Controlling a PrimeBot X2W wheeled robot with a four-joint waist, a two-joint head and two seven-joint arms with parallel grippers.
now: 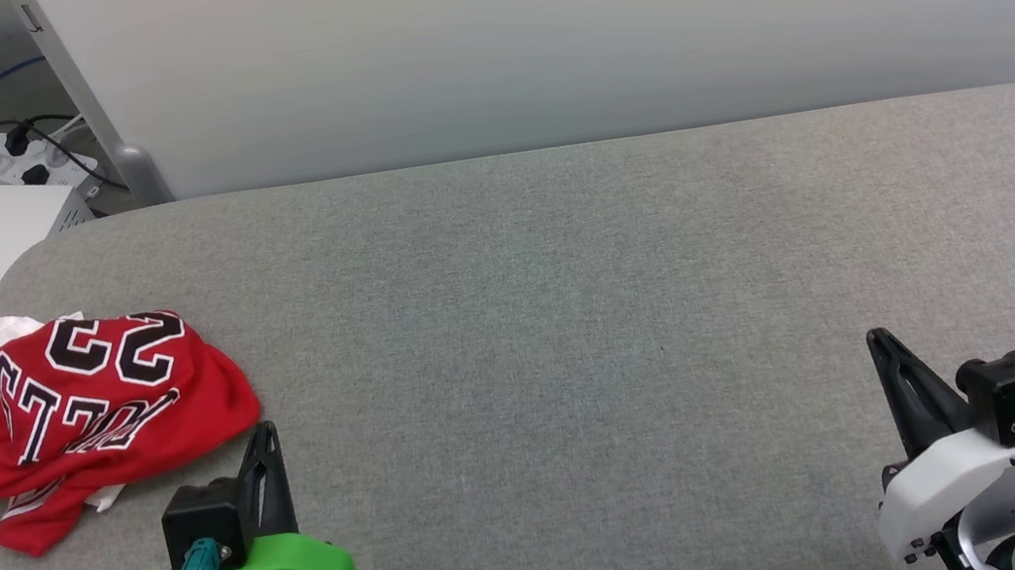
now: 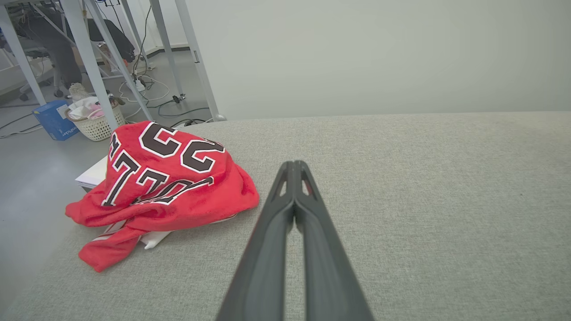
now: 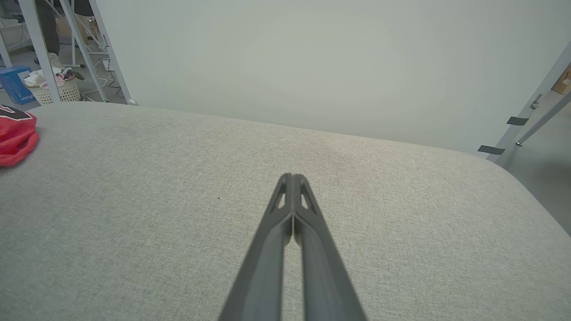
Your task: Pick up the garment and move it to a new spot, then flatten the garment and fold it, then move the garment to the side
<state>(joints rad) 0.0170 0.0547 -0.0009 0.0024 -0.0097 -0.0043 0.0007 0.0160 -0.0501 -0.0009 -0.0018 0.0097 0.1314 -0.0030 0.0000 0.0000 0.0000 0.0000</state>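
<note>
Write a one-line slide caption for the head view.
Crumpled red jersey at the grey surface's left edge; left gripper and right gripper both shut, empty.

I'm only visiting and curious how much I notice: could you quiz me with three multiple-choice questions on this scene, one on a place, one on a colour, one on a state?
1. Where on the table is the shirt? A. centre B. robot's left edge C. right end
2. What colour are the shirt's numbers? A. blue B. yellow C. black, white-edged
3. How is the left gripper? A. shut, empty B. wide open C. holding the shirt

Answers: 1 B, it lies bunched at the left edge. 2 C, black digits on red cloth. 3 A, its fingers meet, clear of the shirt.
</note>
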